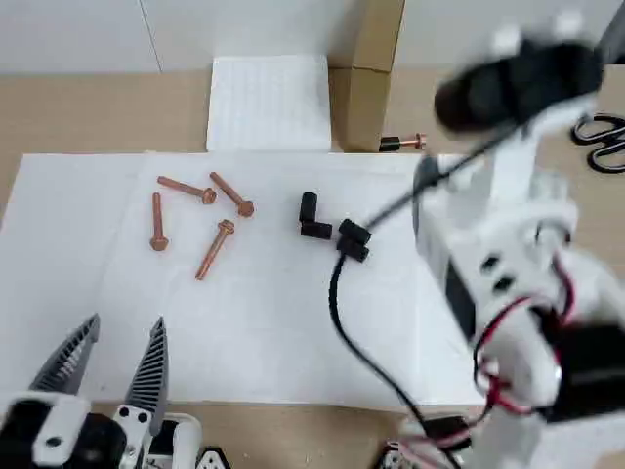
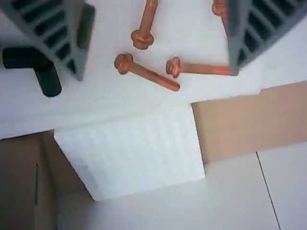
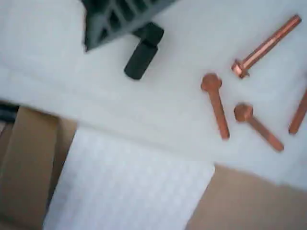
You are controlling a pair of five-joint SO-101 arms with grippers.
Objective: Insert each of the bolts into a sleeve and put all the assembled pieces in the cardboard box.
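Currently left gripper (image 1: pixel 127 320) jaws apart over white foam sheet (image 1: pixel 273 332) holding copper-coloured metal bolts (image 1: pixel 215 249) and black cylindrical sleeves (image 1: pixel 314 217); cannot tell right gripper (image 3: pixel 112 26) jaws.

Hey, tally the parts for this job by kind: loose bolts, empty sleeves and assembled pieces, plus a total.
Loose copper bolts: 4
Empty black sleeves: 4
Assembled bolt-in-sleeve pieces: 1
Total: 9

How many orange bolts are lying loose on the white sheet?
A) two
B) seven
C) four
C: four copper bolts lie loose on the white sheet, to the left of the black sleeves in the high view.
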